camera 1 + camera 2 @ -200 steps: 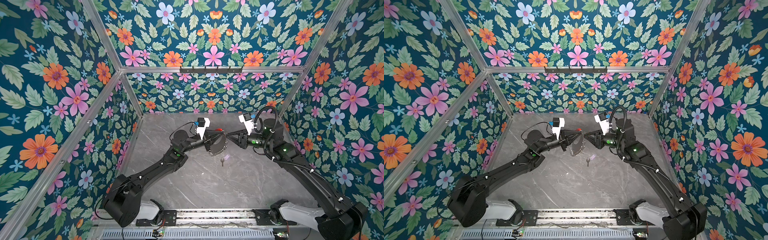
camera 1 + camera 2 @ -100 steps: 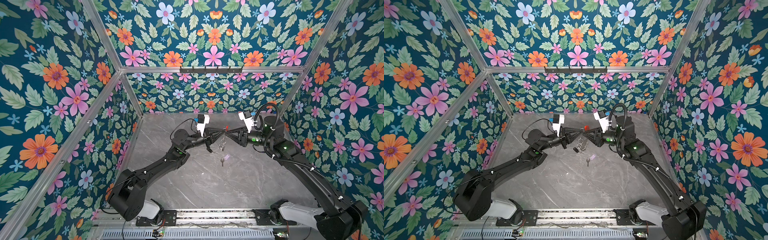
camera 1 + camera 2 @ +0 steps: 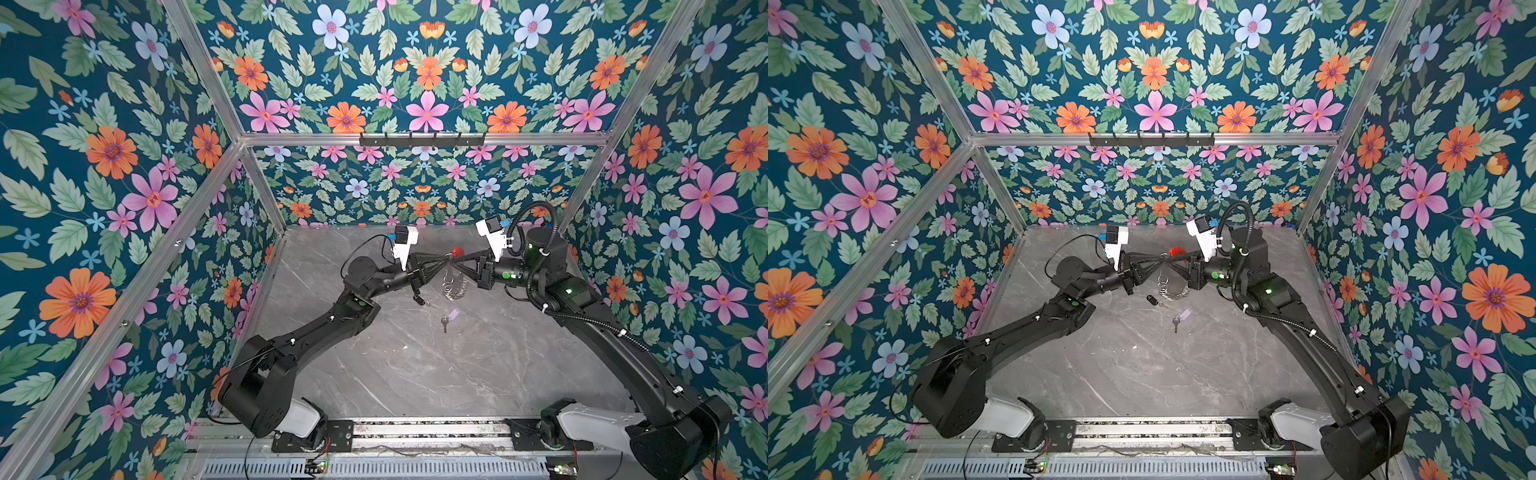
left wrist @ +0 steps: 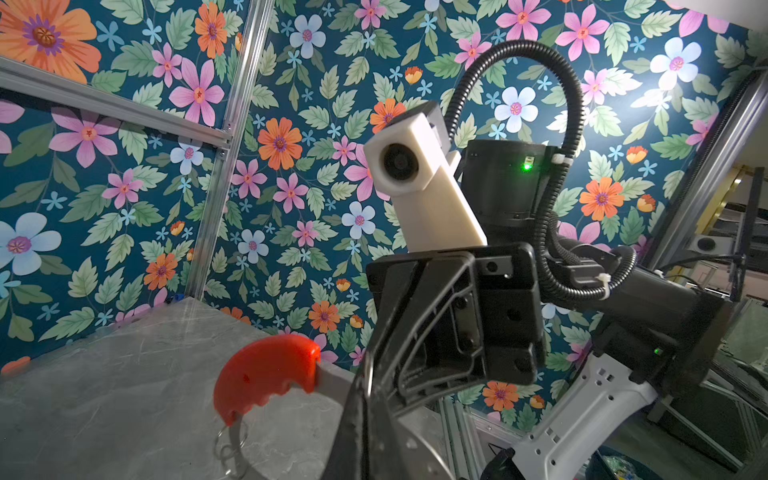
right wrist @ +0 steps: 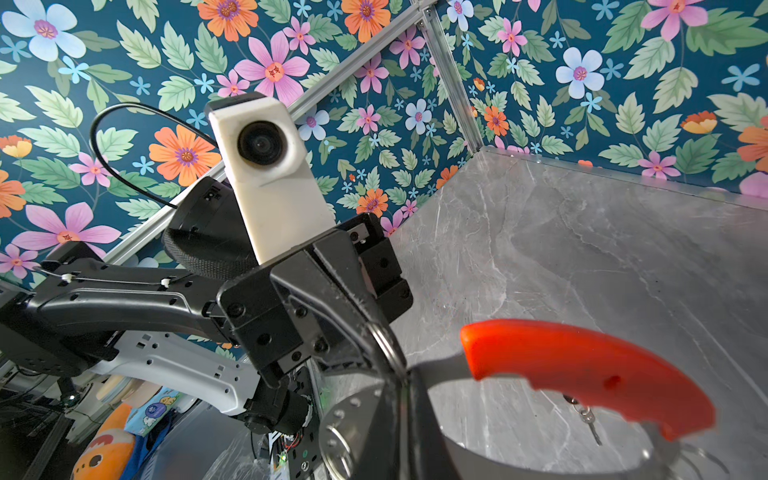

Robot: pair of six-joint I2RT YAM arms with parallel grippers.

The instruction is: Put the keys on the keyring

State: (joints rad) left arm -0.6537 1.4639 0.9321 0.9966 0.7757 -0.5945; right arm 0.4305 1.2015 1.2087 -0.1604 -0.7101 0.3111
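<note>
Tabletop [image 3: 415, 374], grey marble look, seen in both top views

Nearest item: lilac key tag [image 3: 454, 313], flat on the tabletop, with a small metal key [image 3: 444, 325] touching it at its 7 o'clock

Black key tag [image 3: 419, 300] also flat on the tabletop, at 10 o'clock from the lilac one, near but apart. Neither tag is on the keyring

Farther back: keyring [image 3: 1177, 252] held off the surface between the two arms, hoop hanging down. Its small silver rings [image 3: 452, 291] bunch at the hoop's 6 o'clock, at 12 o'clock from the lilac tag

Left gripper [image 3: 444, 263] comes in from 9 o'clock, fingers closed on the hoop's thin metal band; the right wrist view shows the pinch

Right gripper [image 3: 458, 264] comes in from 3 o'clock, fingers closed on the same band just beside the red section [image 4: 266, 374]. The two grippers' tips nearly touch, and the red section sits at 1 o'clock from where they meet

Farthest: black hook rail [image 3: 422, 139] on the back wall frame
</note>
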